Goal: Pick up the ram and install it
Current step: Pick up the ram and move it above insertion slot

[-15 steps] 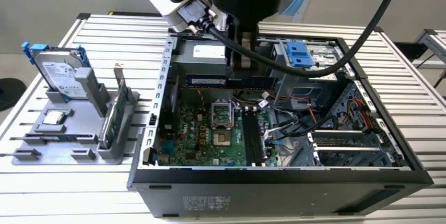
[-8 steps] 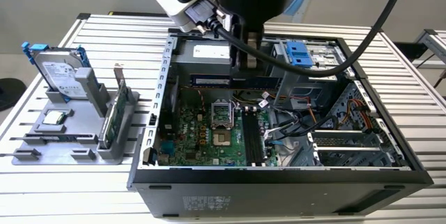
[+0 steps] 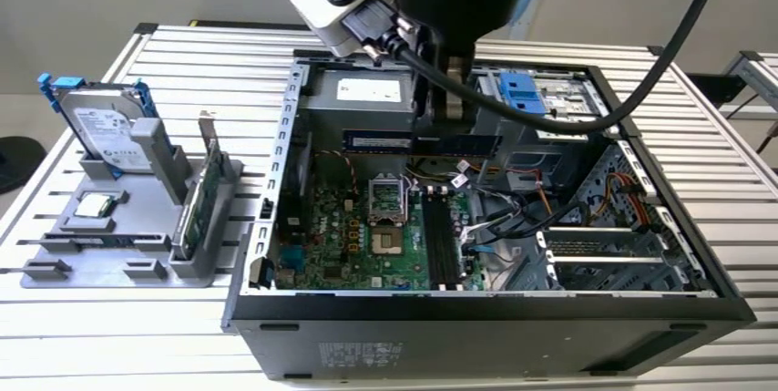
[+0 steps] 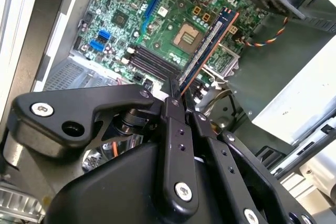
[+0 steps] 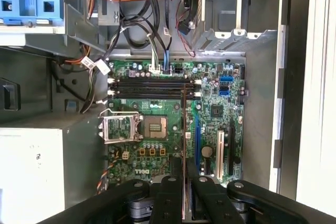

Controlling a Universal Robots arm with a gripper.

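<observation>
The fingers [image 4: 172, 109] are clamped on the ram [image 4: 207, 45], gripping it near the middle so that the stick reaches out on both sides of the fingers. It hangs in the air inside the open case [image 3: 486, 318], above the board [image 5: 220, 114] and roughly over the socket [image 5: 156, 127], touching nothing but the fingers.

In both wrist views the ram lies crosswise to the slots [image 5: 152, 83], so pressing it down at this angle would land it across them or on the socket instead of into a slot. Because it is held near its middle only, the stick could tilt in the grip when it meets the slot and seat unevenly. Cables [image 5: 157, 14] hang close to the far end of the slots and might snag the stick or get pinched beneath it. If the notch sits the wrong way round, pushing down could damage the contacts, though which way it faces cannot be made out.

By count there are two fingers, one ram and one case. The slots look like four, packed tight. Outside the case on the tabletop [image 3: 122, 354] a rack [image 3: 86, 254] holds one hard drive [image 3: 104, 131] and one card [image 3: 200, 200].
</observation>
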